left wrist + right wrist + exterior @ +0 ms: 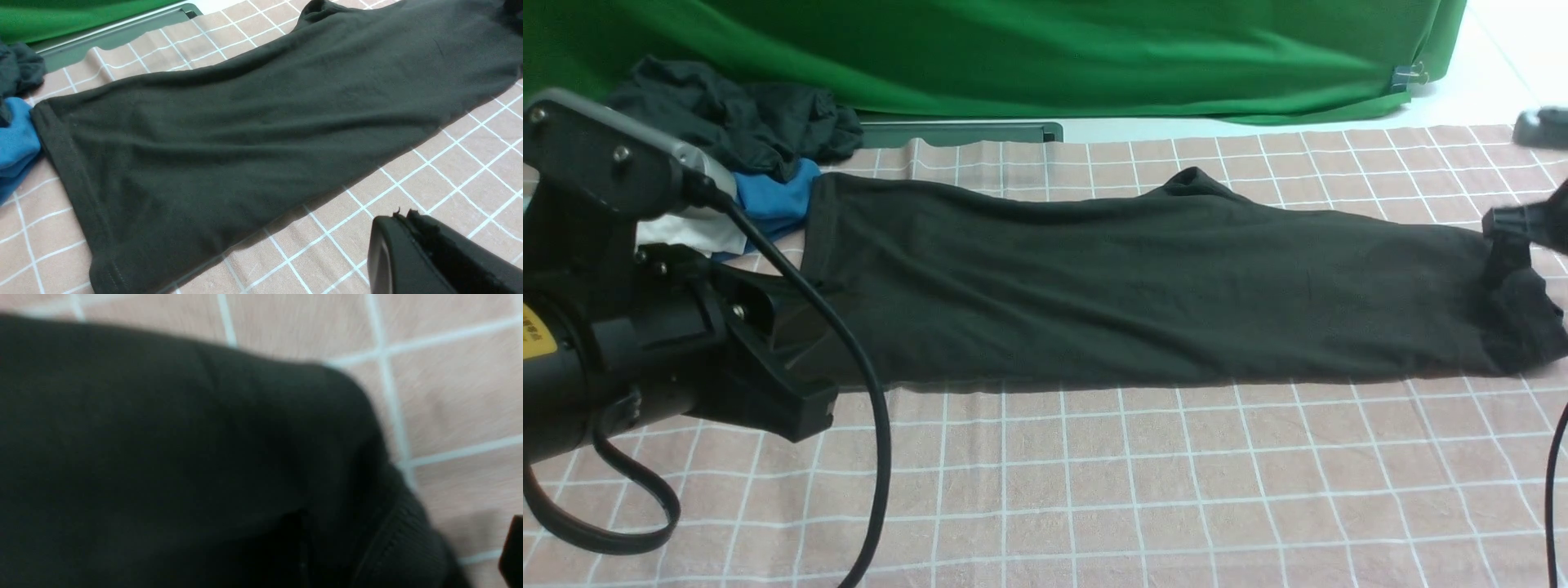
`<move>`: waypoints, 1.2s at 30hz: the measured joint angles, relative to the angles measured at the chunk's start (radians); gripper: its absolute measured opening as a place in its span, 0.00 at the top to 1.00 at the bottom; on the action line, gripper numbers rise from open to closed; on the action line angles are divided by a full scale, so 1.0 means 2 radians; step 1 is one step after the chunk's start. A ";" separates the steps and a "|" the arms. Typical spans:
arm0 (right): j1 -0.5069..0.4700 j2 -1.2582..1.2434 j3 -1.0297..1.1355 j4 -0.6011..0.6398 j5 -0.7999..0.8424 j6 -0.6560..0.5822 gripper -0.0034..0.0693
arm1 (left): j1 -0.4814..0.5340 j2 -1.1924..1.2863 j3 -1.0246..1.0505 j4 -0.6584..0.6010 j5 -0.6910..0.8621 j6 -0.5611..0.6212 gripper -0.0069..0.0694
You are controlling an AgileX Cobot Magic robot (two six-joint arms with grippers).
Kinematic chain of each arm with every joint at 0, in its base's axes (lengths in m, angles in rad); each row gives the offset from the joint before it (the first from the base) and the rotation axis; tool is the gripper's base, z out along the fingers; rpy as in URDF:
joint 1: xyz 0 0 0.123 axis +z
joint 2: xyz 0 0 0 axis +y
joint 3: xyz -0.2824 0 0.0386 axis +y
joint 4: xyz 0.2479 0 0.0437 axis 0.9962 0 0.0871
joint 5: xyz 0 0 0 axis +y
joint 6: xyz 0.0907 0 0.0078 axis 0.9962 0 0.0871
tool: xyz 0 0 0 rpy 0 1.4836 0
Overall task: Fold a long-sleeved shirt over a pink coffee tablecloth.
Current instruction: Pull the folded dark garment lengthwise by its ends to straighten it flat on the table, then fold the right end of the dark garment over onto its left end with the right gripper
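Observation:
The long-sleeved shirt is black and lies as a long flat strip across the pink coffee tablecloth, hem to the left and bunched ribbed end to the right. My left gripper hovers at the shirt's near left corner; in the left wrist view it is shut and empty above bare cloth, beside the shirt. At the shirt's right end is my right gripper. The blurred right wrist view shows that gripper open over the shirt's ribbed edge, one finger standing clear over the tablecloth.
A heap of dark clothes with blue cloth and white cloth lies at the back left, touching the shirt's hem. A green backdrop and a grey bar run along the back. My left arm's cable loops over the front left.

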State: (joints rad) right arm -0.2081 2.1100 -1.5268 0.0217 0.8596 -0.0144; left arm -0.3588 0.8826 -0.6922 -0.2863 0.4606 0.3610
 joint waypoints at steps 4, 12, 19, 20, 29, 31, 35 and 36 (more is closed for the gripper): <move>-0.001 0.007 0.000 0.031 0.004 -0.025 0.19 | 0.000 0.000 0.000 0.000 0.000 0.000 0.89; -0.002 0.009 -0.001 0.043 0.008 -0.061 0.39 | 0.000 0.000 0.000 -0.016 -0.002 0.001 0.89; -0.002 -0.015 0.001 0.055 0.027 -0.090 0.84 | 0.000 -0.027 0.000 -0.108 -0.016 0.094 0.89; -0.003 -0.017 0.001 0.054 0.027 -0.090 0.84 | 0.000 -0.028 0.000 -0.115 -0.016 0.098 0.89; -0.038 -0.148 0.001 -0.039 0.071 -0.021 0.84 | 0.000 -0.071 0.000 -0.138 -0.027 0.174 0.89; -0.037 -0.175 0.001 -0.033 0.073 -0.022 0.84 | 0.000 -0.070 0.000 -0.137 -0.025 0.174 0.89; -0.014 -0.213 0.001 0.026 0.060 -0.043 0.84 | 0.000 -0.070 0.000 -0.137 -0.025 0.174 0.89; 0.006 -0.226 0.001 0.075 0.048 -0.067 0.84 | 0.000 -0.070 0.000 -0.137 -0.025 0.174 0.89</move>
State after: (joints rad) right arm -0.1964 1.6587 -1.5249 0.1716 0.9548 -0.1490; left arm -0.3588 0.7430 -0.6922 -0.5599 0.4114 0.7096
